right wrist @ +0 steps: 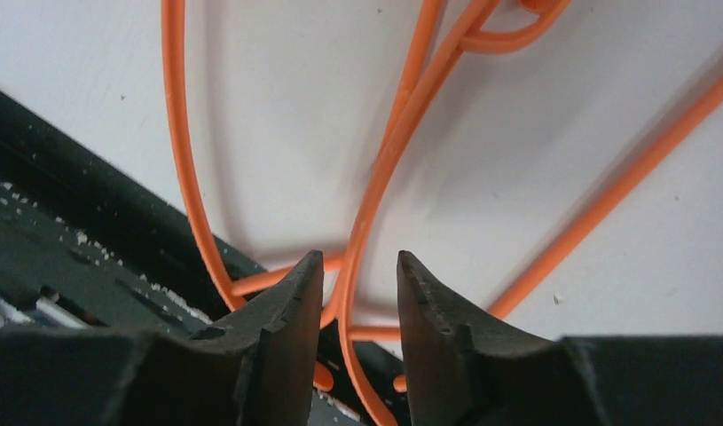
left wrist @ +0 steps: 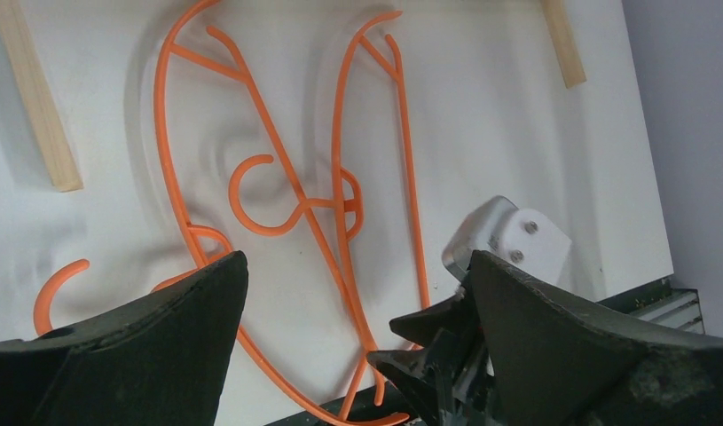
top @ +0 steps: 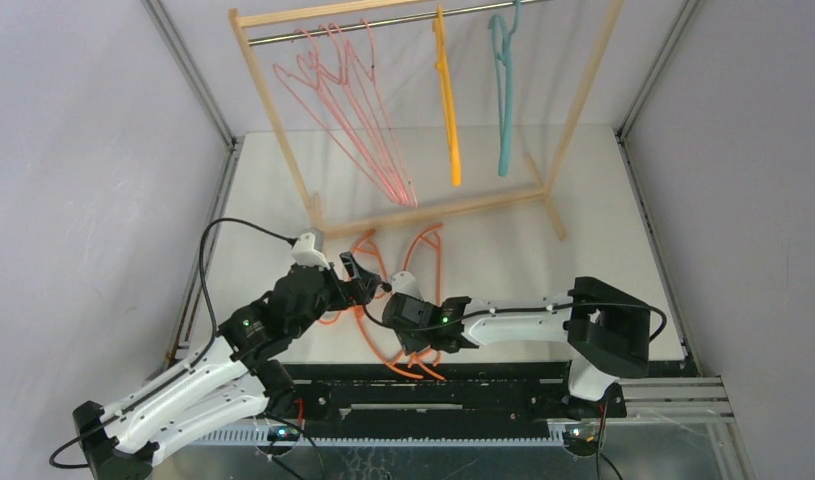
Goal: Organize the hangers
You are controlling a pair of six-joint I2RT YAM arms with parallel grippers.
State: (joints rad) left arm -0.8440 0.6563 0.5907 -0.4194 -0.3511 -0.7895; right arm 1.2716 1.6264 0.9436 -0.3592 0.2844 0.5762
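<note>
Two orange hangers (top: 430,240) (left wrist: 251,98) lie crossed on the white table in front of the rack, their lower ends overhanging the black rail at the near edge. My right gripper (right wrist: 360,266) (top: 421,350) is down over that near end. Its jaws straddle one thin orange bar (right wrist: 375,177), with a narrow gap showing on either side of it. My left gripper (left wrist: 357,262) (top: 358,272) hovers wide open above the hangers' middle, holding nothing. On the rod hang several pale pink hangers (top: 353,110), a yellow-orange hanger (top: 448,110) and a teal hanger (top: 503,100).
The wooden-framed rack (top: 273,110) with its metal rod (top: 383,22) stands at the back of the table, its base bar (top: 433,212) just behind the orange hangers. A black rail (top: 463,392) runs along the near edge. Grey walls close in both sides.
</note>
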